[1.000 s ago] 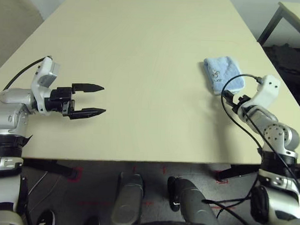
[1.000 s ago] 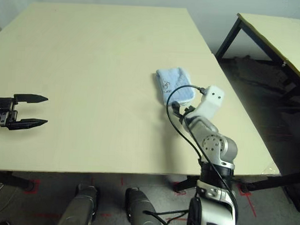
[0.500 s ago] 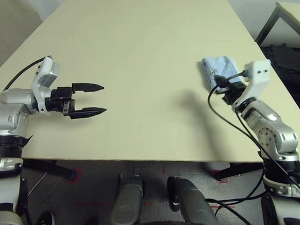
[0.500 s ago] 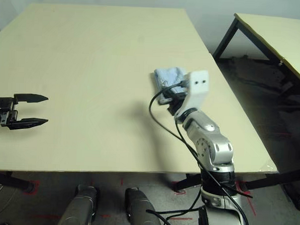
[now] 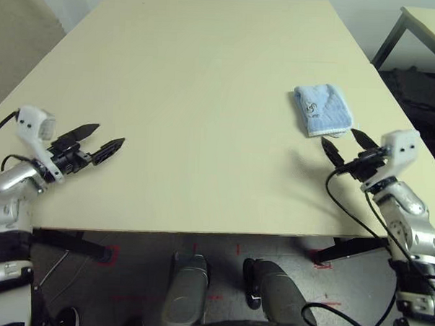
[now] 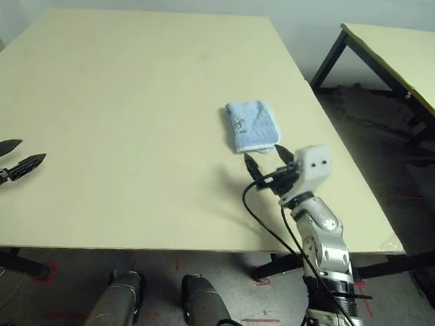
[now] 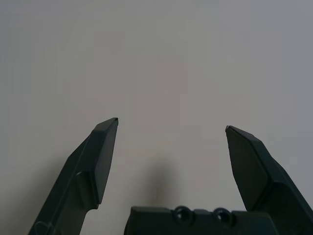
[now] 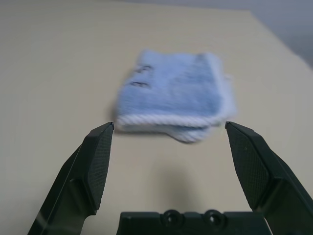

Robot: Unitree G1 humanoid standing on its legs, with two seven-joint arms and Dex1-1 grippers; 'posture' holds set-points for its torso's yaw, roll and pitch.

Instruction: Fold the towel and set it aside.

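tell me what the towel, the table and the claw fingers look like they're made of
Towel: soft looped terry cloth, light blue, fuzzy nap, with a white corded edge.
Table: smooth matte cream top, probably laminate or painted board; no grain shows.
Right claw fingers: black, hard, likely plastic, with finely textured inner pads.

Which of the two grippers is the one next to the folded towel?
The right gripper, open just short of the towel; the left gripper is across the table.

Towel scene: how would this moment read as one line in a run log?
towel: folded, on table, right side | right gripper: open, just short of towel, not touching | left gripper: open, empty, far left
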